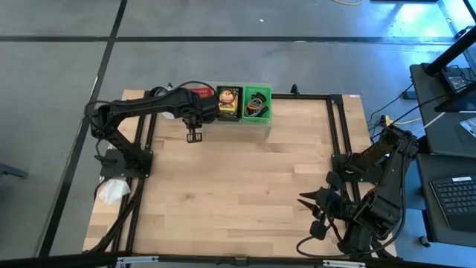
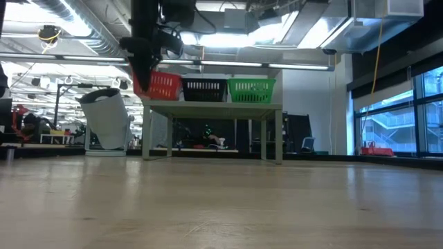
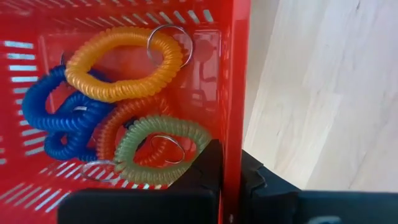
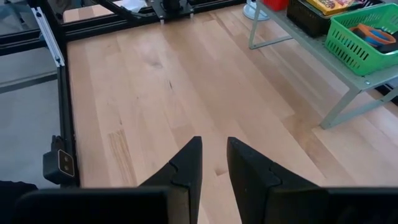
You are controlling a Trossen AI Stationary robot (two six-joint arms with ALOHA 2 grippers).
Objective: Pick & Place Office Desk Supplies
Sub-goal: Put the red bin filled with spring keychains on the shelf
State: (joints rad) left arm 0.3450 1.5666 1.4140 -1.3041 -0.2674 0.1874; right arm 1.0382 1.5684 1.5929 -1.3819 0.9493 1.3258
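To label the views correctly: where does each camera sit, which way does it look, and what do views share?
High: above, looking down on the table, both arms, three baskets.
Low: at tabletop height, looking level at the shelf with the baskets; one arm hangs in.
Left wrist: over the red basket of coil loops; left pincer shut on its wall.
Right wrist: across the table; right pincer.
Shared: green basket shows in high, low, right wrist.

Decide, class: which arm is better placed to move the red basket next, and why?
Left. The left gripper is shut on the red basket wall at the shelf. The right gripper waits, jaws slightly apart, over bare table at the near right.
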